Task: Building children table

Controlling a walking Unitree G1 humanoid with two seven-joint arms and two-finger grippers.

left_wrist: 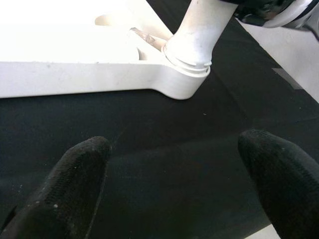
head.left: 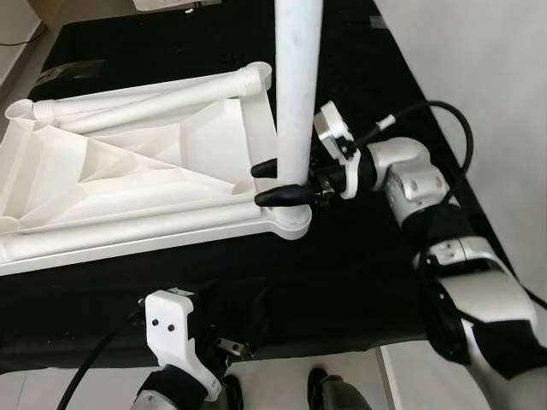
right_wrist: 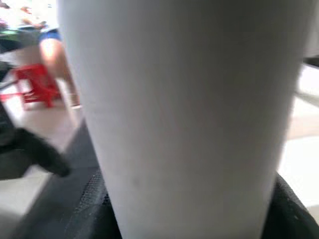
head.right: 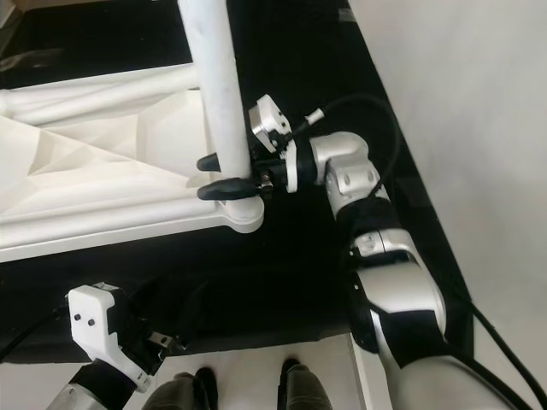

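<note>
A white plastic table top (head.left: pixel 128 179) lies upside down on a black cloth (head.left: pixel 342 282). A white table leg (head.left: pixel 296 85) stands upright in its near right corner socket (head.left: pixel 291 220). My right gripper (head.left: pixel 272 181) is shut on this leg just above the socket, one black finger on each side. Up close the leg (right_wrist: pixel 174 114) is a pale cylinder between the fingers. Another leg (head.left: pixel 154 96) lies flat along the far edge of the top. My left gripper (left_wrist: pixel 174 194) is open, low over the cloth near the front edge, facing the socket (left_wrist: pixel 187 74).
The black cloth's front edge (head.left: pixel 282 359) runs just before my feet, with pale floor (head.left: pixel 513 102) to the right. A person's legs and a red stool (right_wrist: pixel 35 84) show in the distance in the right wrist view.
</note>
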